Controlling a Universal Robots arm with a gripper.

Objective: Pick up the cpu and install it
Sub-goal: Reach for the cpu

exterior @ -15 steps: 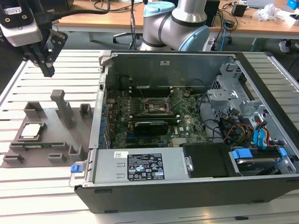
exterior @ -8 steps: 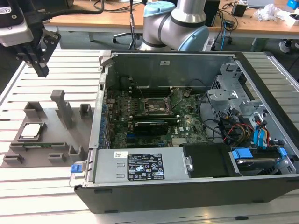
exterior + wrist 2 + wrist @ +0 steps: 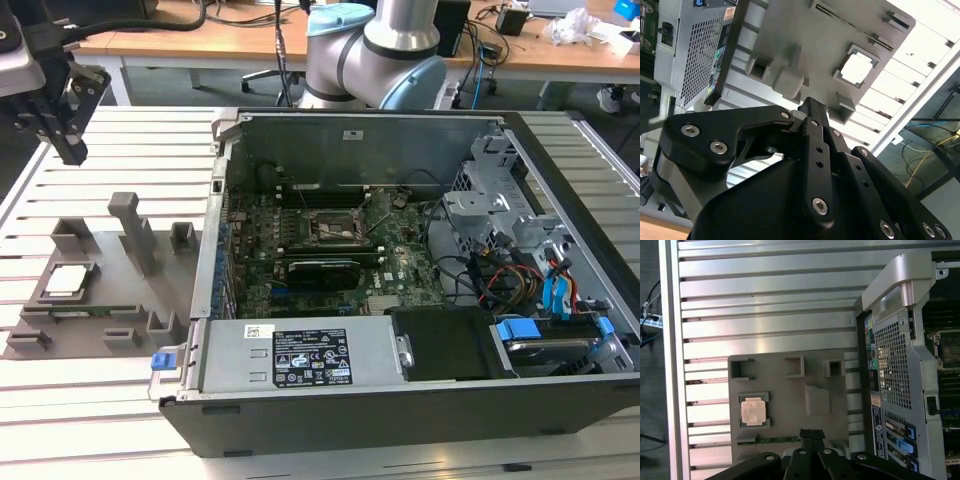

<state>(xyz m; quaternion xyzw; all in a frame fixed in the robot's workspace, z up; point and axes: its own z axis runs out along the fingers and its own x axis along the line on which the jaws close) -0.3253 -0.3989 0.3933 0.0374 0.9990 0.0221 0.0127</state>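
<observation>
Nothing is installed yet: the cpu (image 3: 65, 281) lies in its grey fixture tray (image 3: 100, 305) beside the computer case (image 3: 400, 412), the motherboard socket (image 3: 330, 228) sits empty, and the gripper (image 3: 72, 152) hovers above the tray, jaws closed on nothing.

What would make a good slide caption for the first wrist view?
Looking down past the closed claw at the cpu resting in its grey tray, beside the open computer case.

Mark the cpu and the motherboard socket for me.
Small silvery-grey square cpu (image 3: 752, 411): first wrist view, middle of its metal top.
Square black-framed motherboard socket (image 3: 333, 228): exterior view, its centre.
</observation>
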